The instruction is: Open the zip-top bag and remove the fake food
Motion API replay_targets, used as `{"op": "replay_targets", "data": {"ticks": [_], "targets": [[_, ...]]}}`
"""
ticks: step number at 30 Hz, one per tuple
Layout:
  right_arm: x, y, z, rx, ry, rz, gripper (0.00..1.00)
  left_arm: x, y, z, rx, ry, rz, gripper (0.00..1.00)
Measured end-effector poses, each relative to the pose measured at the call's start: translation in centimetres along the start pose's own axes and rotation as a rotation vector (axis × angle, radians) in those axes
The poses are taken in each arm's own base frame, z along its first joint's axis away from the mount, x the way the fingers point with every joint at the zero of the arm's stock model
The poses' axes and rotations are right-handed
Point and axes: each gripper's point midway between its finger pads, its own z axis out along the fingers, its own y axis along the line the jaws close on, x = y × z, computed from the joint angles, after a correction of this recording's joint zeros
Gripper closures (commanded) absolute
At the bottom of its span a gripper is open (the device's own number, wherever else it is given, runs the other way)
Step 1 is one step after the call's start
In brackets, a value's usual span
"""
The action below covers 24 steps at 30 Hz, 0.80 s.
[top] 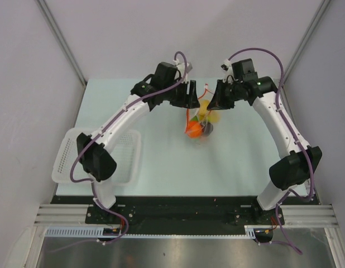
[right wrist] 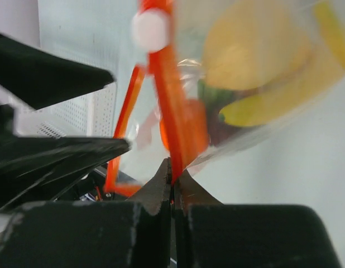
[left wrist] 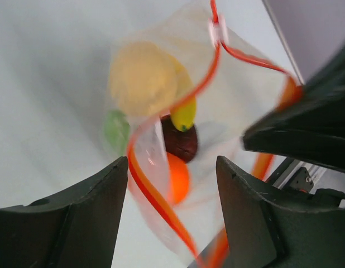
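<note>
Right wrist view: your right gripper (right wrist: 172, 170) clamps the clear, glossy zip-top bag (right wrist: 188, 72) by its orange strip (right wrist: 169, 111) above the table (top: 161, 167); your left gripper (left wrist: 171, 167) gapes wide; smooth, rounded fake food (left wrist: 142, 78) inside.

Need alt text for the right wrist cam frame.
The right gripper is pinched shut on the red-orange zip strip of a clear bag, with the strip's white slider higher in frame. Inside the bag are a yellow banana and other blurred toy fruit; a white mesh basket sits in the background at left.
</note>
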Motion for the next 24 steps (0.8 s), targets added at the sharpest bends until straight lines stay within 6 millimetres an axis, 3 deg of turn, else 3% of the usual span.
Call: {"op": "replay_targets", "data": {"ticks": [5, 11, 18, 21, 22, 24], "targets": [[-0.2, -1.3, -2.3, 0.01, -0.013, 0.004, 1.0, 3.0, 0.5, 3.7, -0.001, 0.102, -0.04, 0.35], [-0.4, -2.0, -2.4, -0.003, -0.01, 0.018, 1.0, 4.7, 1.0, 5.7, -0.01, 0.157, -0.059, 0.46], [1.2, -1.3, 0.7, -0.052, 0.054, 0.008, 1.0, 6.3, 1.1, 7.2, 0.02, 0.22, -0.076, 0.71], [1.6, -1.4, 2.0, -0.063, 0.078, 0.011, 1.0, 6.9, 1.4, 7.6, 0.016, 0.243, -0.082, 0.89], [1.7, -1.3, 2.4, -0.068, 0.083, 0.011, 1.0, 7.0, 1.6, 7.8, 0.012, 0.254, -0.078, 1.0], [1.7, -1.3, 2.8, -0.075, 0.088, 0.011, 1.0, 7.2, 1.9, 8.3, 0.004, 0.266, -0.073, 1.0]]}}
